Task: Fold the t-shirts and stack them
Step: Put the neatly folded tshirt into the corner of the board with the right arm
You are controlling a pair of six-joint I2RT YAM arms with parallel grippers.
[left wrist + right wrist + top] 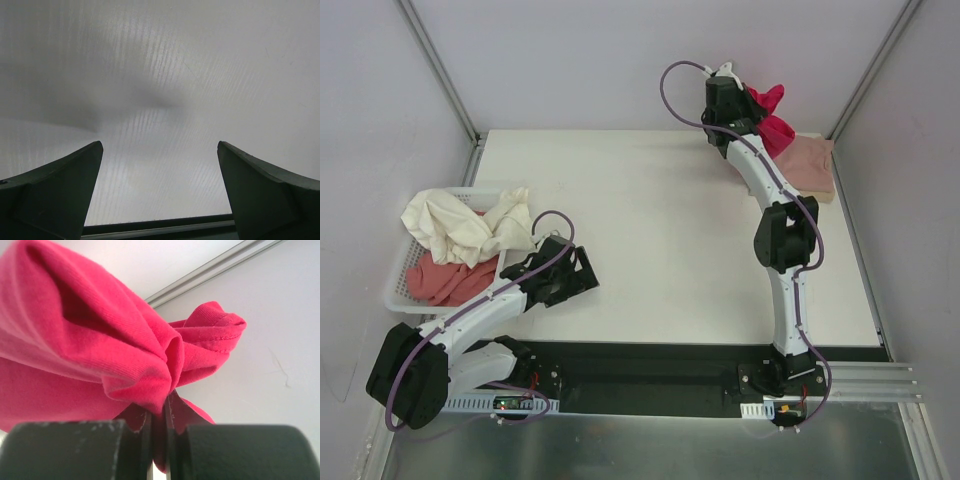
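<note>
T-shirts sit in three spots around the big white desk. The long right arm reaches up to the far right corner. The left arm is bent low by the near left edge.

A white basket with holes in its sides stands at the left edge of the desk. A crumpled cream t-shirt lies on top of it and spills over the rim. Under it, inside the basket, lies a salmon-pink t-shirt.

In the far right corner a dusty pink t-shirt lies flat and folded on the desk. Just beside it, a bunched-up red t-shirt is held up in the air.

The right end effector is pinched tight on the red t-shirt, and the cloth puffs out above its two fingers.

The left end effector is spread wide with nothing between its fingers. It is over bare desk, just beside the basket.
</note>
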